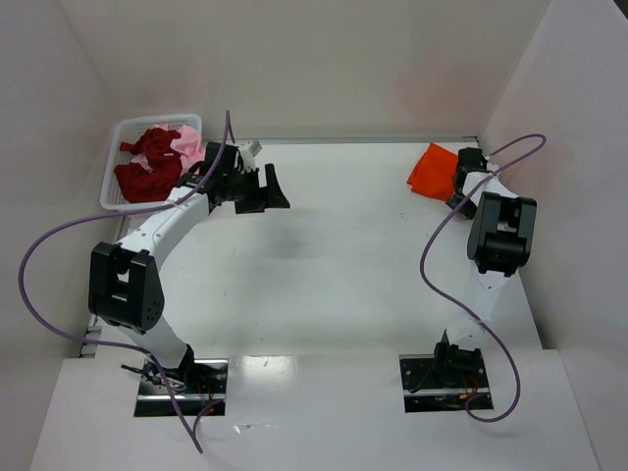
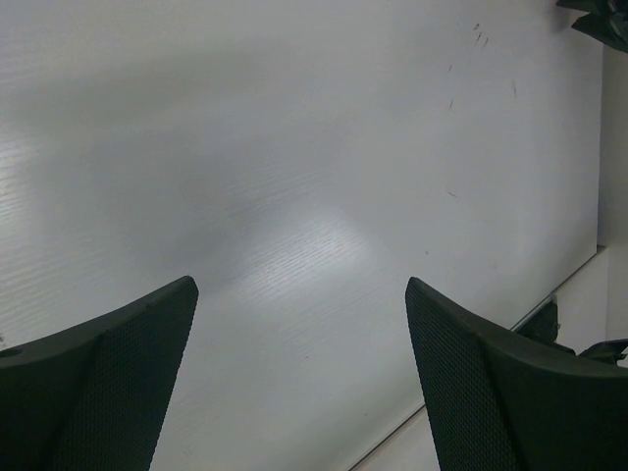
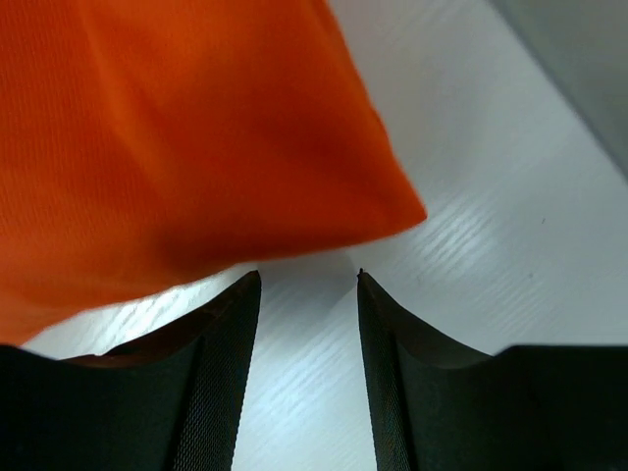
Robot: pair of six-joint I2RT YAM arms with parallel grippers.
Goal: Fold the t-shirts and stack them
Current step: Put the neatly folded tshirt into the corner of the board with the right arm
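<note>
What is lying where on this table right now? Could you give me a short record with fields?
orange t-shirt: folded at the far right corner of the table
basket: white mesh, at the far left corner
in the basket: dark red shirts and a pale pink shirt, unfolded
left gripper: open, empty, over bare table beside the basket
right gripper: open, fingertips at the orange t-shirt's edge, nothing between them
stack: none in view
</note>
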